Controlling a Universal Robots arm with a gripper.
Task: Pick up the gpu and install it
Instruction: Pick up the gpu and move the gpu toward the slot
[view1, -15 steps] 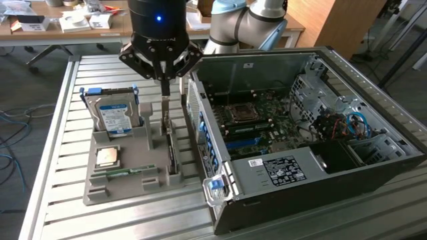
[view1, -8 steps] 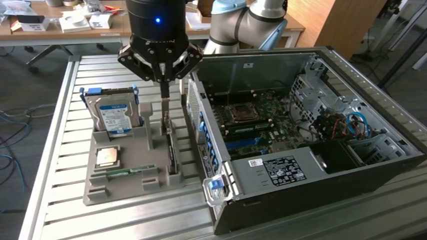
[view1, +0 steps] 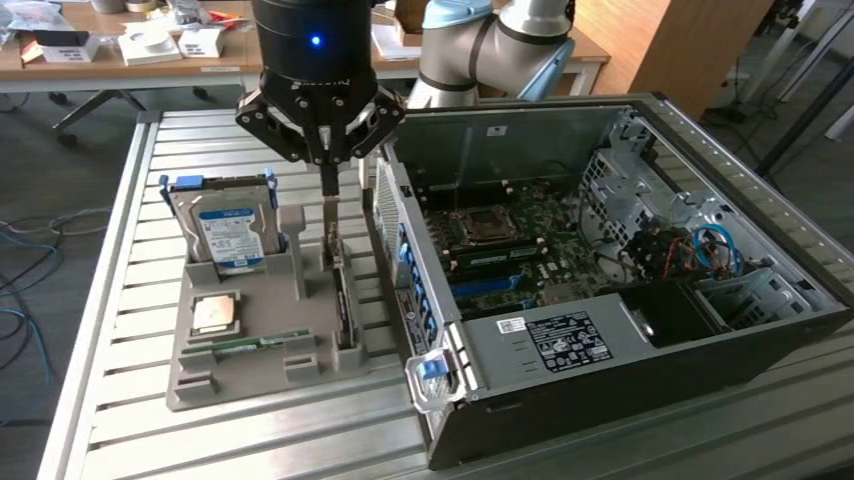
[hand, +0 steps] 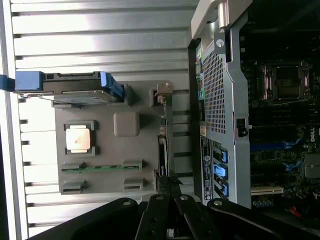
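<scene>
the arm (view1: 494, 50) is cut off at the top of the exterior view, and the spot where the gripper (view1: 328, 195) meets the gpu (view1: 344, 312) is dark on dark and hard to make out. its fingers are pressed together on the card's top edge (a thin pinch, no gap showing). the gpu stands edge-on in its slot along the exterior view's right side of the grey tray (view1: 267, 385), just beside the open computer case (view1: 627, 410). on the tray, to the exterior view's left of the card, sit the hard drive (view1: 230, 235) at the far end, a processor chip (view1: 214, 315) in the middle and a green memory stick (view1: 254, 343) nearer. the exterior view gives the fingers reaching down over the slatted tabletop (view1: 114, 300) and the motherboard (view1: 534, 240) inside the case. the wrist view looks down past the gripper (hand: 169, 189) along the gpu (hand: 162, 147), showing its metal bracket (hand: 163, 91) toward the hard drive (hand: 70, 90).
</scene>
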